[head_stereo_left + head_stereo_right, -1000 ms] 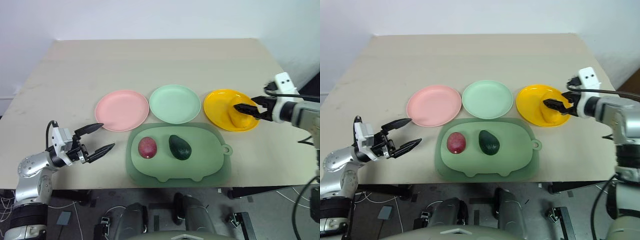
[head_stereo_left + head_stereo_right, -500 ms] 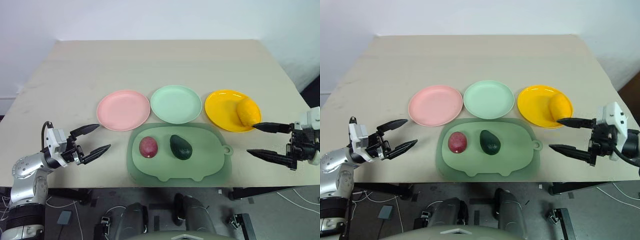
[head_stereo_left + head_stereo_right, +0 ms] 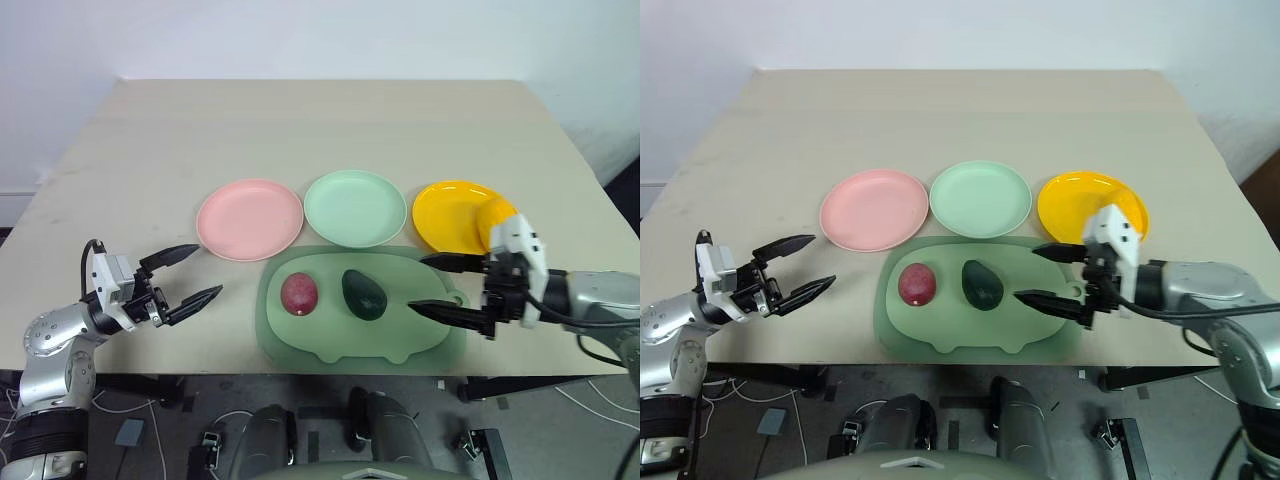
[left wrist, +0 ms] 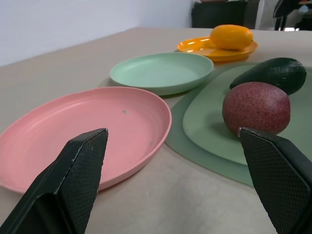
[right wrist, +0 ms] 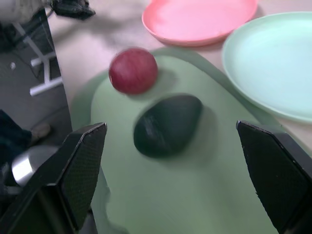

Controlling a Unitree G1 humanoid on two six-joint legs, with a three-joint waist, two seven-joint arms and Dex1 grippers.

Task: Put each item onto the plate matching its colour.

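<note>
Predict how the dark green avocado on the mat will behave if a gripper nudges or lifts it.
The avocado lies on its side on the flat mat, so a nudge would probably rock or roll it. Its rounded, tapering shape may slip between narrow fingers. It looks firm, likely keeping its shape.

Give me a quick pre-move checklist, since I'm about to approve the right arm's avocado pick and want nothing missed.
1. Right gripper fingers open: ok, spread wide and holding nothing.
2. Avocado reachable: ok, it lies free on the pale-green mat, just ahead of the right fingers.
3. Neighbour clearance: ok, the maroon-red fruit sits apart from the avocado.
4. Mint green plate ready: ok, nothing on it.
5. Yellow fruit placed: ok, on the yellow plate.
6. Left gripper out of the way: ok, open, off the mat, beside the pink plate.
</note>
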